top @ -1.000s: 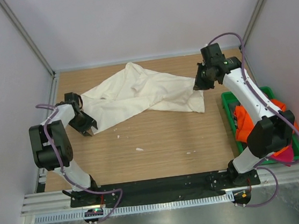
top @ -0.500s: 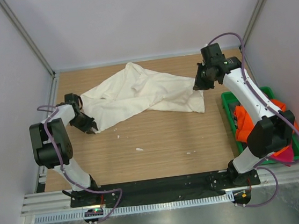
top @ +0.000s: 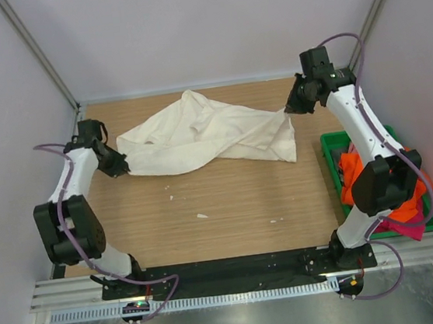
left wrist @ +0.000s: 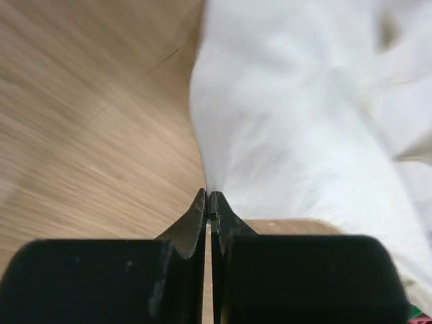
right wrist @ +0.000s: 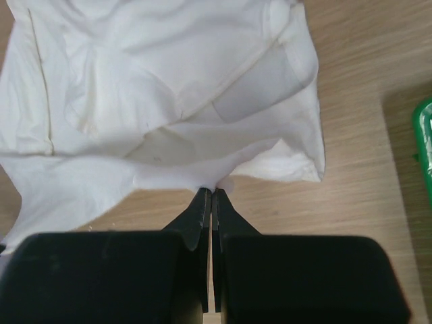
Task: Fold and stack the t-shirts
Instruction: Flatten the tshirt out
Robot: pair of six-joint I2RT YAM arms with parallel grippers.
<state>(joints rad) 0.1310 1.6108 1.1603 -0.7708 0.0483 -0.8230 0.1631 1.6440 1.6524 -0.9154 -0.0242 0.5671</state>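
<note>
A large cream-white t-shirt lies crumpled across the far half of the wooden table. My left gripper is shut on its left edge, and in the left wrist view the cloth rises straight from the closed tips of the gripper. At the shirt's right edge my right gripper is shut on a pinch of fabric. Seen from the right wrist, the gripper holds the t-shirt lifted off the wood. Orange and magenta t-shirts are piled in the bin at the right.
A green plastic bin stands at the table's right edge, its rim showing in the right wrist view. Small white crumbs dot the wood in front of the shirt. Grey walls close in the table on three sides.
The left gripper closed on the shirt's left edge and moved up and back, dragging the near left flap away from the front. The right gripper shifted slightly back and right, pulling the cloth taut.
</note>
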